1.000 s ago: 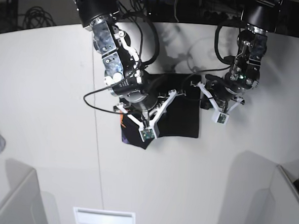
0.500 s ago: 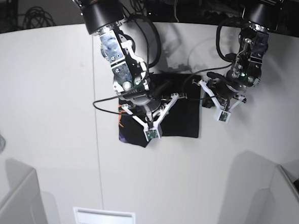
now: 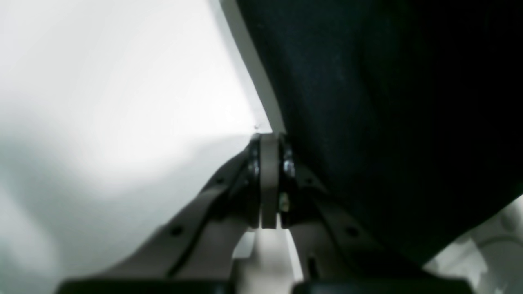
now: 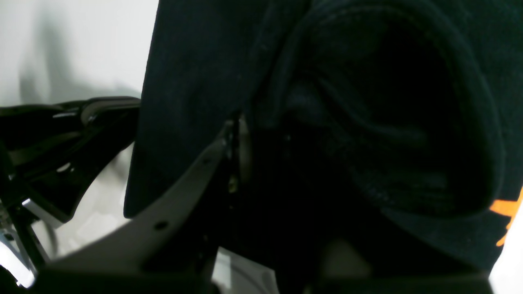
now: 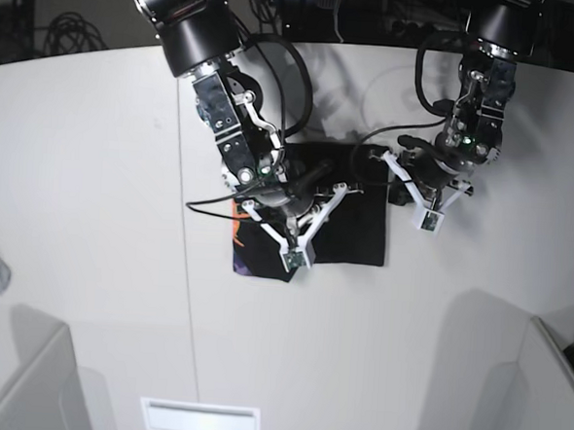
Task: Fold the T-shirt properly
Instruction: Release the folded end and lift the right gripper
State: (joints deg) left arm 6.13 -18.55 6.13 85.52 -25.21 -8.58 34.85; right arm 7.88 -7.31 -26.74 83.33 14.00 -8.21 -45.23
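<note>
Left pincer [image 3: 269,141] at edge of black T-shirt [image 3: 367,122].

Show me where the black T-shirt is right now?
In the base view, the black T-shirt lies on the table near the middle, partly under the right gripper, with the left gripper beside its right-hand edge.

White table [image 5: 434,360] lies open in front of the black shirt [image 5: 354,234], a clear lane there! Behind it, the two arms [image 5: 232,124] [image 5: 478,119] hem the shirt in from either side.
</note>
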